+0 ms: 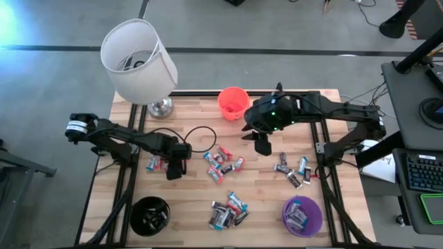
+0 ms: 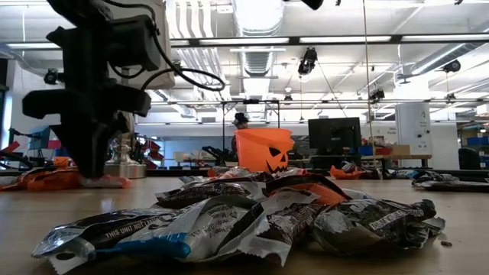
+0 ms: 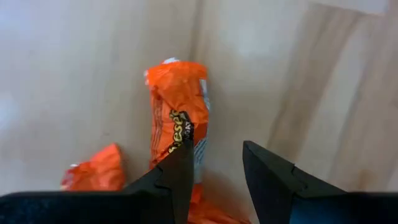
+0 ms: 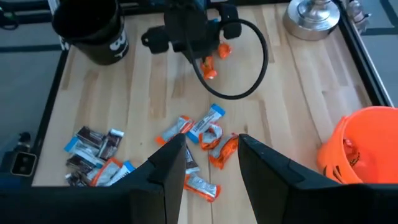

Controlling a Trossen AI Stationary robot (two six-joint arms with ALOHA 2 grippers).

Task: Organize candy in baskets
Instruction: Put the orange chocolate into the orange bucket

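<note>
Left claw (image 3: 214,177) low over table (image 1: 194,200), jaws apart, straddling orange candy (image 3: 179,127) for pickup. Right claw (image 4: 211,165) apart, empty, beside orange basket (image 1: 233,102), clear of the sorting.

Glossy crinkled candy (image 1: 223,164) wrappers lie on the matt light wood table (image 1: 194,200), beside a smooth orange plastic basket (image 1: 232,102).
</note>
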